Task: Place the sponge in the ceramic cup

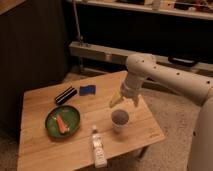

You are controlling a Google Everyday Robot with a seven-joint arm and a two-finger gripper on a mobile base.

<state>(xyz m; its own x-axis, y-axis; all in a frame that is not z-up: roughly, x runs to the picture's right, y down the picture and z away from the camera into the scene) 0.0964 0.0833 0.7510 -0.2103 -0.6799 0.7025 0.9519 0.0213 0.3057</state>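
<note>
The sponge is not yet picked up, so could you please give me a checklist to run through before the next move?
1. Sponge lies flat on the table, nothing on top: ok.
2. Hand open and empty: ok.
3. Hand over the sponge: not ok; it hangs by the cup, well to the sponge's right.
4. Cup upright: ok.
5. Cup empty: cannot tell; its inside is dark.
6. Bar apart from the sponge: ok, though close beside it.
</note>
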